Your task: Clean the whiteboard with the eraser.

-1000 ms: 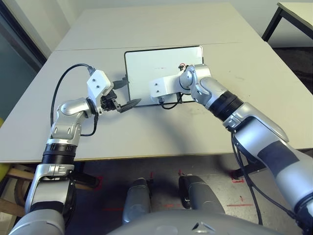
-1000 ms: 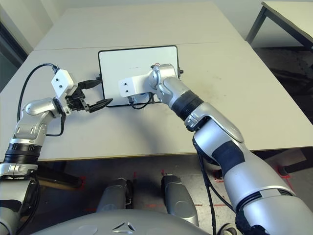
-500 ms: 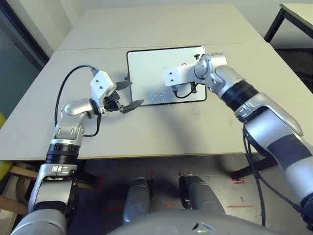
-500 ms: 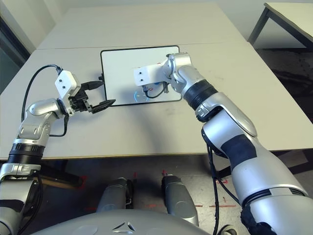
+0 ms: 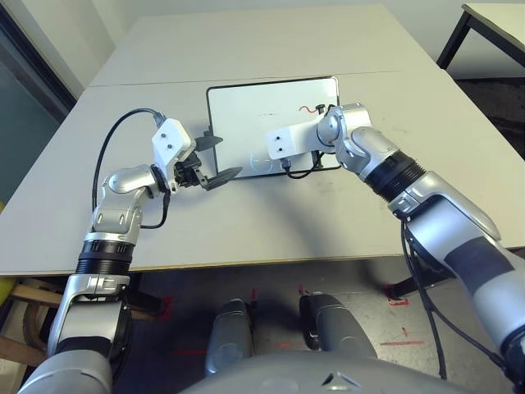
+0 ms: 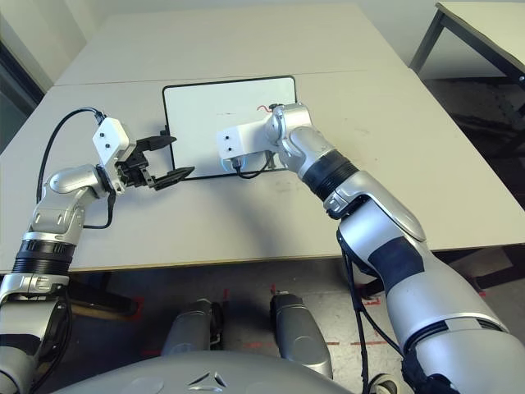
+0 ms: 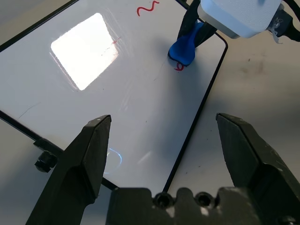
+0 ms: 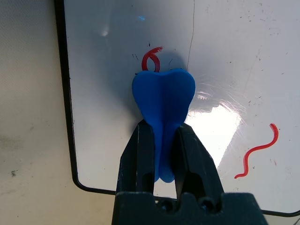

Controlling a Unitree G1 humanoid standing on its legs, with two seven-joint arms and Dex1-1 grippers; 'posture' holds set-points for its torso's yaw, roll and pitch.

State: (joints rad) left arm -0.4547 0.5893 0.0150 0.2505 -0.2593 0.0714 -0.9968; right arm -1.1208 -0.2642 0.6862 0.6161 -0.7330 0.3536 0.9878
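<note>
The whiteboard (image 5: 246,115) lies flat on the table, black-framed, with a red squiggle (image 5: 309,107) near its far right corner. My right gripper (image 8: 161,133) is shut on the blue eraser (image 8: 163,98), whose broad end presses on the board close to its near edge. A small red loop (image 8: 151,58) shows just past the eraser, and the squiggle (image 8: 258,150) lies off to one side. From the head, the right gripper (image 5: 289,164) sits under its white wrist block. My left gripper (image 5: 215,158) hangs open beside the board's left near corner, holding nothing; its wrist view shows the eraser (image 7: 184,48).
The grey table (image 5: 271,222) stretches wide around the board, with a seam across it behind the board. A second table (image 5: 492,20) stands at the far right. A black cable (image 5: 111,135) loops off the left wrist.
My right gripper has swept the eraser over the board's near right part, a little to the right. The left arm has stayed put. The head view has shifted a little.
</note>
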